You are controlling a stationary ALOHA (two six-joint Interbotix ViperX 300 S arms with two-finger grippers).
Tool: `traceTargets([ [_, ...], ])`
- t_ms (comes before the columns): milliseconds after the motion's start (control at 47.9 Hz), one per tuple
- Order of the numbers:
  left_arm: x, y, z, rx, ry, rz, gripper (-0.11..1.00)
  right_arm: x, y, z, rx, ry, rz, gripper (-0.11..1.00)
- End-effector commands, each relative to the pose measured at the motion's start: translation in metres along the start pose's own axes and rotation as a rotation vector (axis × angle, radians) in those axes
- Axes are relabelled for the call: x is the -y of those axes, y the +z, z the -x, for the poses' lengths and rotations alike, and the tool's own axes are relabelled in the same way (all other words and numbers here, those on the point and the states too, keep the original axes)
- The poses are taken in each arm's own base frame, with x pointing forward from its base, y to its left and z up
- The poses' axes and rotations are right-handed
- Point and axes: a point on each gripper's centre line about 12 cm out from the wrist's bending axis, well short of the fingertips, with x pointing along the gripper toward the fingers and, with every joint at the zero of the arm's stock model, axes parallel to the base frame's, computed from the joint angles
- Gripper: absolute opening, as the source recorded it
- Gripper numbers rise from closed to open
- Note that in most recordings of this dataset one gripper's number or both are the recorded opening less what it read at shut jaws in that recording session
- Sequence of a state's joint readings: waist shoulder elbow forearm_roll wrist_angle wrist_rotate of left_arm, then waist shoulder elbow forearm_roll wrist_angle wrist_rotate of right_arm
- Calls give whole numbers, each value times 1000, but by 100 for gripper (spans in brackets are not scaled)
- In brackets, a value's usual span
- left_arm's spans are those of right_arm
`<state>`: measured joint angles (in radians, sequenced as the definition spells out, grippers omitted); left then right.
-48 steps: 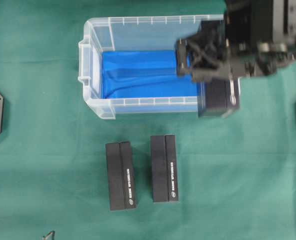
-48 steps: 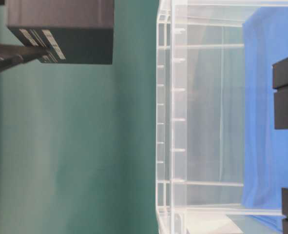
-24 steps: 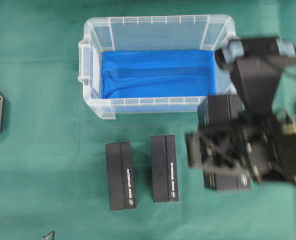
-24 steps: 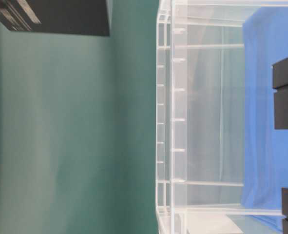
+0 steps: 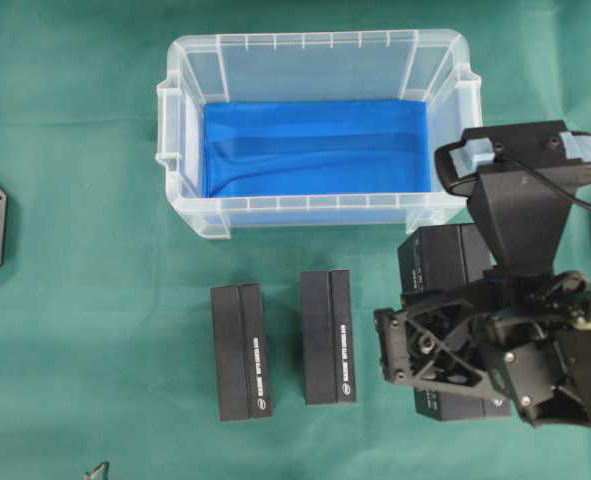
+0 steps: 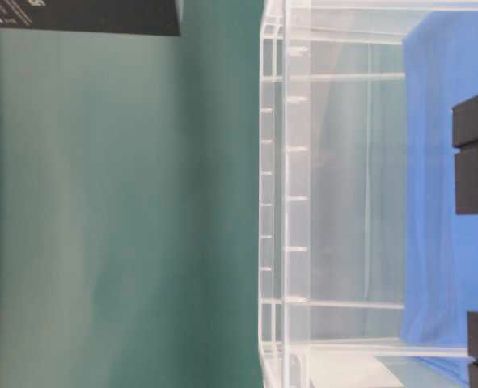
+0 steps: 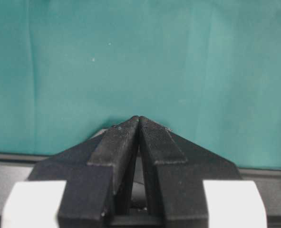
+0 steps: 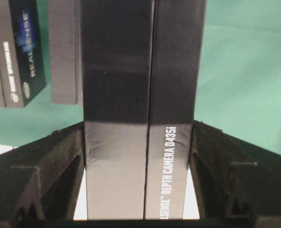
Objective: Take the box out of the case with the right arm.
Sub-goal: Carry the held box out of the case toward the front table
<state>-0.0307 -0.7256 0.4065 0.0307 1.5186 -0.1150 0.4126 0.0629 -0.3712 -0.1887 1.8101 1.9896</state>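
A clear, translucent case [image 5: 180, 150] with a bright blue floor sits on a green cloth [image 5: 75, 300] beside black boxes [image 5: 327, 336] bearing white lettering, one black box [image 8: 138, 109] held in a black gripper [image 8: 139, 180].

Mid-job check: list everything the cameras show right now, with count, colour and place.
case: one, clear plastic with a blue floor, at the top middle of the overhead view; no box inside it.
held box: one, black, lettered "DEPTH CAMERA D435i", between the right gripper's fingers, out of the case and below its right corner in the overhead view.
boxes on the cloth: two, black, side by side below the case, apart from each other.
green cloth: one, covers the table.
left gripper: black, shut on nothing, over bare cloth.
right gripper: black lattice, shut on the held box, at lower right of the overhead view.
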Motion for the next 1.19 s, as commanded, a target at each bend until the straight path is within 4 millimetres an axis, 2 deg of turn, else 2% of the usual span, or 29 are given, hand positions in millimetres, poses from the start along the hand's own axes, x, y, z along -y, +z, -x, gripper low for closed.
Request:
traceTargets([
  [0,-1,4,6,26,1,3,2,2,3,12,-12,30,-8,64],
  [460,0,5,7,28,0,2,2,-4,-4,-9,11,-15,-4,64],
  [648,-1,5,6,28,1,3,2,-5,-10,-28,5,-36,6,64],
  [815,-1,5,6,28,1,5,2,-4,-14,-62,4,-52,15,64],
  [1024,0,5,6,28,0,5,2,2,-20,-122,-15,-59,28,64],
  [1170,-1,5,6,28,1,5,2,9,-23,-156,-26,-49,-9,64],
])
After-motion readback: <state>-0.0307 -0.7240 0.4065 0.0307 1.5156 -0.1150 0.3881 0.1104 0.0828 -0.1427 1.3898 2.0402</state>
